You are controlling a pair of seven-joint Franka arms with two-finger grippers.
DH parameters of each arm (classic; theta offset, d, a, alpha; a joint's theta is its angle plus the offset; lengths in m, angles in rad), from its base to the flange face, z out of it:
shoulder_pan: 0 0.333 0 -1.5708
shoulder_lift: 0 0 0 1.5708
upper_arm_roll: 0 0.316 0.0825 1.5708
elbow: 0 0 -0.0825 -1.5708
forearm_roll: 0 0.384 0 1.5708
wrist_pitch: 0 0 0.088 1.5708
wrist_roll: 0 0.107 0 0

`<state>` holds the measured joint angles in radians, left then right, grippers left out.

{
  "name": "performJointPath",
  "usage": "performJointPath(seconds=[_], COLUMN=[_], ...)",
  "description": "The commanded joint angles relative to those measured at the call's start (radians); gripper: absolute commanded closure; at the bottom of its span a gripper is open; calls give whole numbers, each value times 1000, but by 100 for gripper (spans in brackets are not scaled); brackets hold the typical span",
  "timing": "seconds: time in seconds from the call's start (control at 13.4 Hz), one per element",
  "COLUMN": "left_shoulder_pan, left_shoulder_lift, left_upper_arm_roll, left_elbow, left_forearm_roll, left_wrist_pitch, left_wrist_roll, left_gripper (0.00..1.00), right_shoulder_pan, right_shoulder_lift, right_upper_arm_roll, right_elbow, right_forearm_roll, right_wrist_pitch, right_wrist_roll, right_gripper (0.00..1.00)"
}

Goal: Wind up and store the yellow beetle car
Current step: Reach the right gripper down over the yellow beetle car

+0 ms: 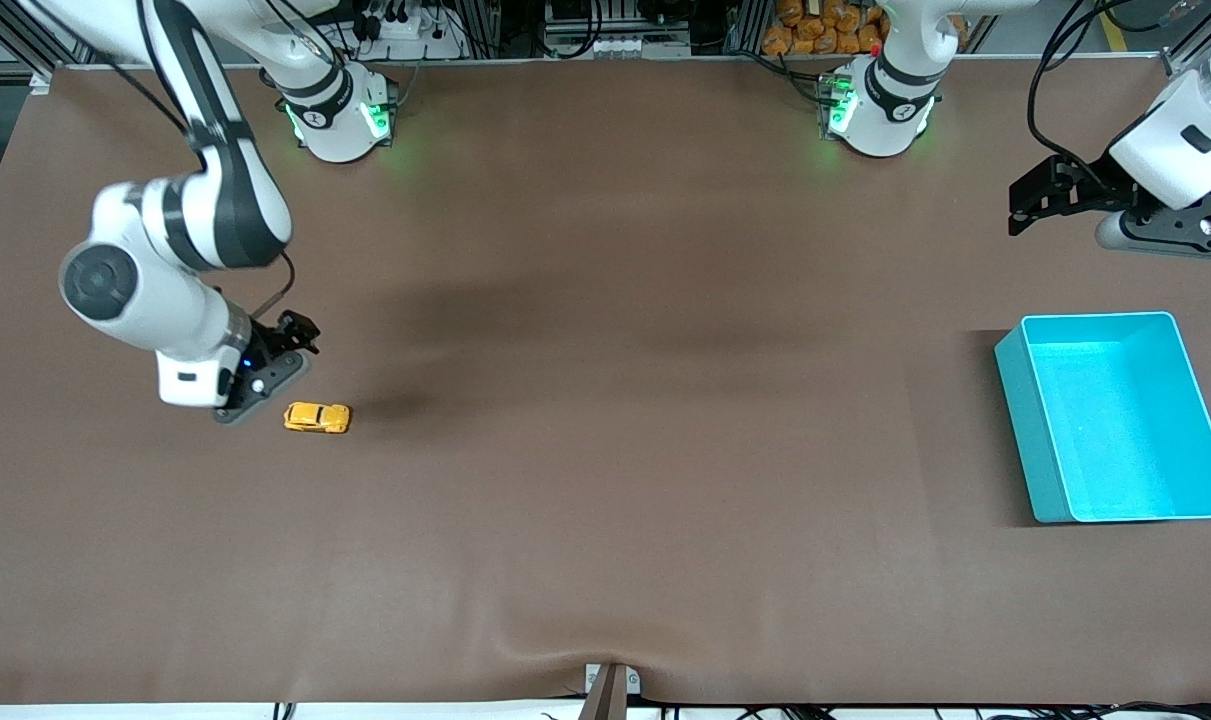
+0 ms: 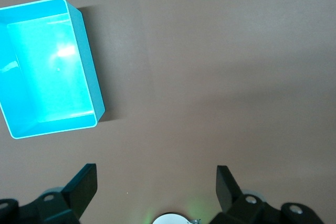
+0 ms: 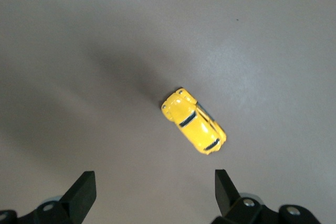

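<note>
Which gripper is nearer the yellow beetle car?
Right. The right gripper hangs open just beside the yellow beetle car; the left gripper waits open at the other end, near the teal bin.

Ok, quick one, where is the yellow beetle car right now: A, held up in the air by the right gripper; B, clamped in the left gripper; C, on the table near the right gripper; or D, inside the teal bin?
C: the yellow beetle car sits on the table just by the open right gripper, while the teal bin holds nothing and the open left gripper is empty.
</note>
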<state>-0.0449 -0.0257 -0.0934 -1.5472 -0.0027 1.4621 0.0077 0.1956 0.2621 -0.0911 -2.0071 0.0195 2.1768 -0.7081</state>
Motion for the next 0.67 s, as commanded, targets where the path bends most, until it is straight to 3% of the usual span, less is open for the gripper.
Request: performJointPath(seconds=[0.0, 0.15, 0.6], left_shoulder_pan=[7, 7, 11], left_shoulder_lift=[-2, -2, -2], left_upper_arm_roll=[-6, -6, -3], left_elbow=[4, 4, 3], left_forearm_roll=[18, 18, 18], left_wrist_pitch=[4, 4, 4], left_wrist_roll=[-2, -2, 0], left_gripper=[0, 0, 0], right_shoulder_pan=[-25, -47, -65], right_shoulder_lift=[69, 104, 196], right_upper_arm_roll=[5, 5, 5], right_elbow=[17, 21, 51], right_forearm_roll=[-6, -4, -6], right_wrist_pitch=[90, 161, 211], right_wrist_roll=[-230, -439, -631], right_gripper=[0, 0, 0])
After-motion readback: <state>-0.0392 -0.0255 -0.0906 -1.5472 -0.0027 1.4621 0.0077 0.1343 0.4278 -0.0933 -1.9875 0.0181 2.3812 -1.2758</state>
